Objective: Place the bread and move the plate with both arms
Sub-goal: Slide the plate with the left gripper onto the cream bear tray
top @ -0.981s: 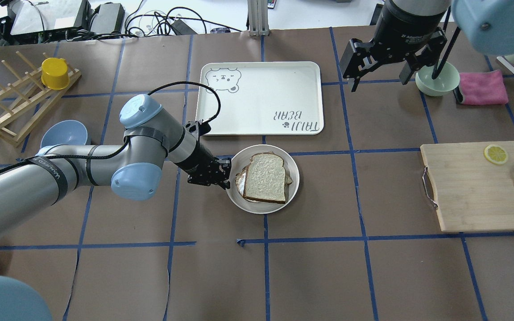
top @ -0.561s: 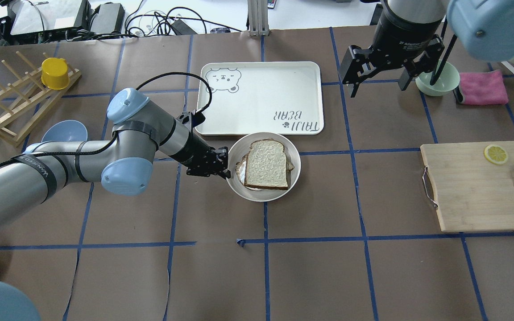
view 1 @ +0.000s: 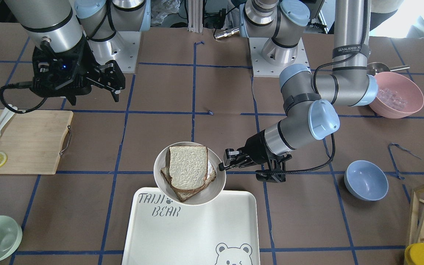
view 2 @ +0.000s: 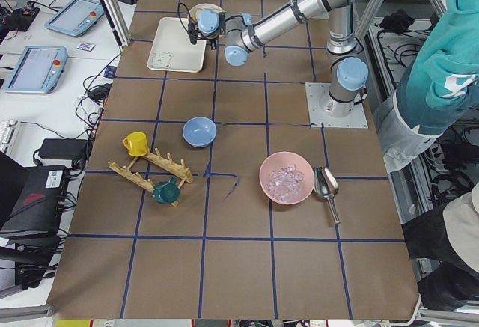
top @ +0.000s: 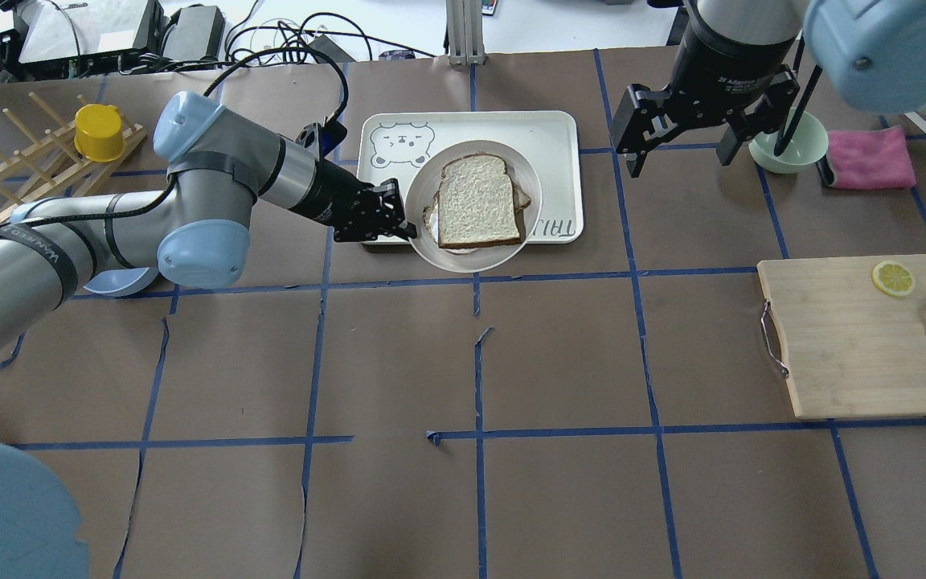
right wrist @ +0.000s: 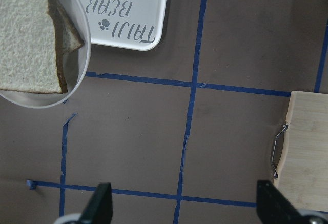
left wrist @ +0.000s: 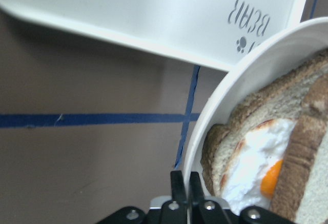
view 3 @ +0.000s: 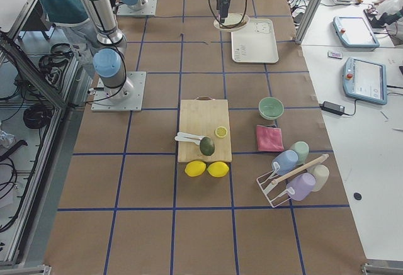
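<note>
The round white plate (top: 471,261) carries the pale bread slice (top: 475,201) on top of a darker slice with a fried egg (left wrist: 256,162). My left gripper (top: 408,233) is shut on the plate's left rim (left wrist: 215,116) and holds the plate over the near part of the TAIJI BEAR tray (top: 559,137). In the front view the plate (view 1: 160,176) overlaps the tray's edge (view 1: 197,228), with the bread (view 1: 188,165) on it and the left gripper (view 1: 221,165) at its rim. My right gripper (top: 680,159) is open and empty, above the table right of the tray.
A wooden cutting board (top: 849,338) with a lemon slice and cutlery lies at the right. A green bowl (top: 788,145) and pink cloth (top: 869,157) sit at the back right. A blue bowl (view 1: 366,180), a pink bowl (view 1: 396,94) and a wooden rack with a yellow cup (top: 99,133) are at the left.
My left gripper has carried the plate with the bread away from the robot, from the table onto the space over the tray. The right gripper has barely moved.
</note>
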You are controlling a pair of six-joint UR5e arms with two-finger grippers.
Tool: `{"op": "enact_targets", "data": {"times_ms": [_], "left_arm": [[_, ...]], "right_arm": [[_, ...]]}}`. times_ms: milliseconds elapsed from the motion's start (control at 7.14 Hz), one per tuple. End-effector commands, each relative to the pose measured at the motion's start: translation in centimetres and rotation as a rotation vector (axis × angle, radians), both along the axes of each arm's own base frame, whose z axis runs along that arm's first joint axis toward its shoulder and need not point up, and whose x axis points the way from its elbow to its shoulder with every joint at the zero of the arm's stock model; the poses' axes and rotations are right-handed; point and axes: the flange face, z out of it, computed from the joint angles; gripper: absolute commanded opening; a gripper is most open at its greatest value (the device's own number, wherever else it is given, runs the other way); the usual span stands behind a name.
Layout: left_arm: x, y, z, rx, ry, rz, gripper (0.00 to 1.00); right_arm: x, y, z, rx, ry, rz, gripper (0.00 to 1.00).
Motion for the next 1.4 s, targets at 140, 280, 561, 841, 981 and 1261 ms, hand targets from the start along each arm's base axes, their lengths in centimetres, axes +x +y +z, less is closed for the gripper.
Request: {"op": "enact_targets", "data": {"times_ms": [140,280,561,841,981,1261], "left_arm": [[0.9,-9.9,-1.4,-0.024,-0.062,0.068,0.00],[0.9,-12.5,-2.5,-0.021,-0.060,0.086,0.00],[1.0,-14.3,-5.4,0.043,-0.106,0.135,0.00],[0.8,-14.2,-7.7,0.116,-0.151,0.142,0.00],[0.5,-14.0,-7.8,0.145,-0.153,0.159,0.00],[-0.2,-13.7,-7.7,0.153,-0.160,0.152,0.42]], "right_arm": [[0.0,0.0,0.0,-0.001,-0.001,0.000,1.00],[0.0,-0.1,0.1,-0.006,-0.001,0.005,1.00],[-0.2,-0.1,0.1,-0.007,-0.003,0.005,1.00],[-0.2,-0.1,0.0,-0.004,-0.001,0.003,1.00],[-0.2,-0.1,0.0,-0.004,-0.001,0.003,1.00],[-0.2,-0.1,0.1,-0.006,-0.004,0.003,1.00]]}}
